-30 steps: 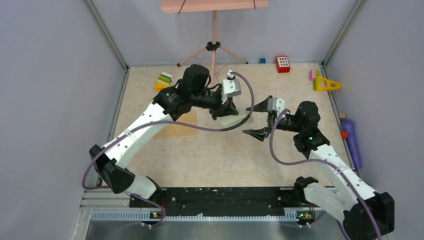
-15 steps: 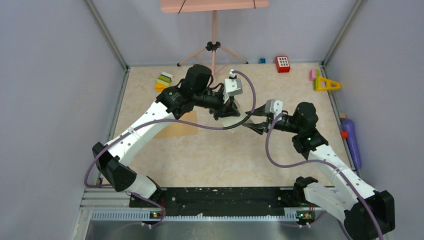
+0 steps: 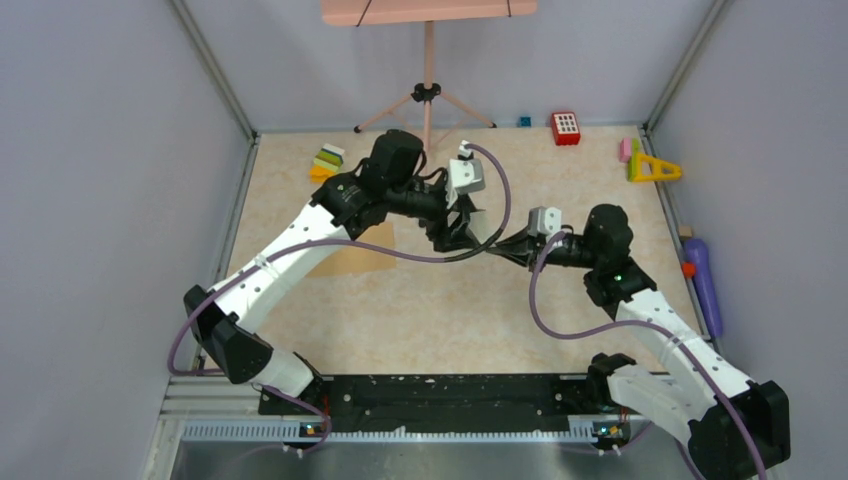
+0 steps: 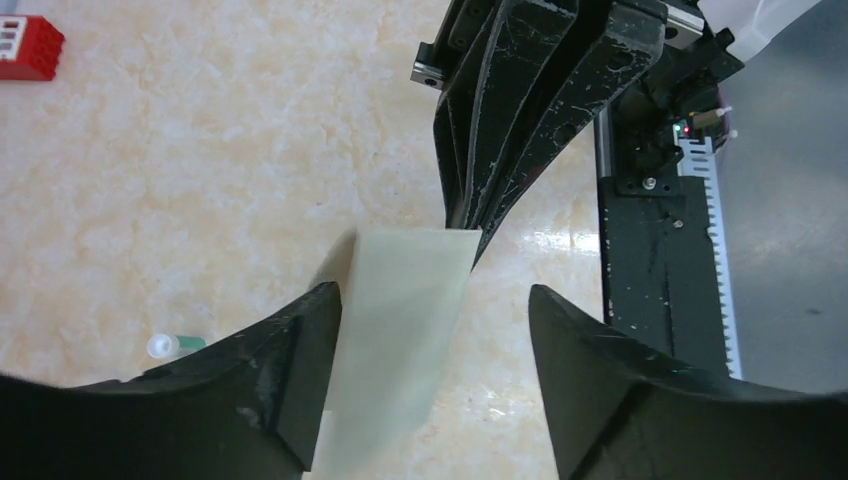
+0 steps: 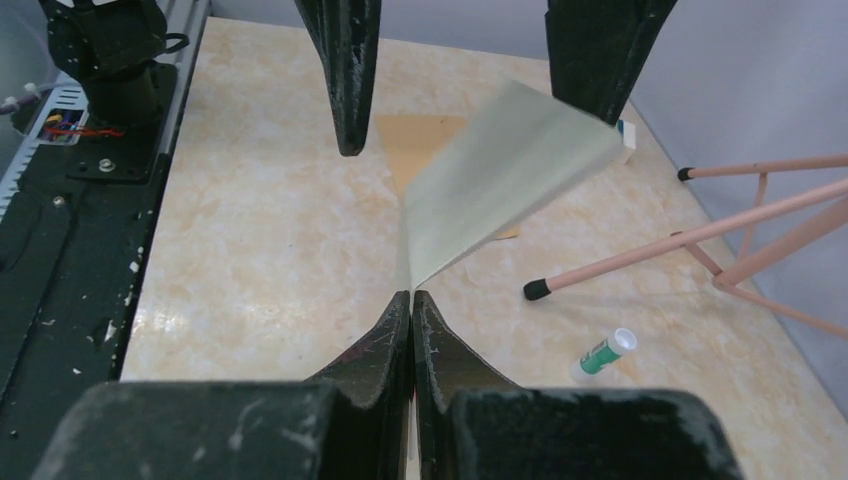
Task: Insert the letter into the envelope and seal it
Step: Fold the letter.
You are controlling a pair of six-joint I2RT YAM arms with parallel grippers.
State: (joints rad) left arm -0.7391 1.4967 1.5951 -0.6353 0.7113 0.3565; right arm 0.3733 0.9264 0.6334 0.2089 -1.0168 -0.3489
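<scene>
Beige marbled tabletop [image 3: 420, 310]: brown envelope [image 3: 365, 262] left-centre; glue stick [image 5: 606, 352] near pink tripod [image 3: 427, 92]; red block [image 3: 566, 127], yellow triangle [image 3: 655, 168] far side.

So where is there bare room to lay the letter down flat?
The widest bare tabletop lies on the near side, bordered by the envelope and the black base rail. It is crowded in the middle, where the right gripper and the left gripper meet at the letter, and along the far edge near the red block.

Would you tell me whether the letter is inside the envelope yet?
Out: the letter is held in the air, pinched by the right gripper, while the envelope lies on the table beyond it.
</scene>
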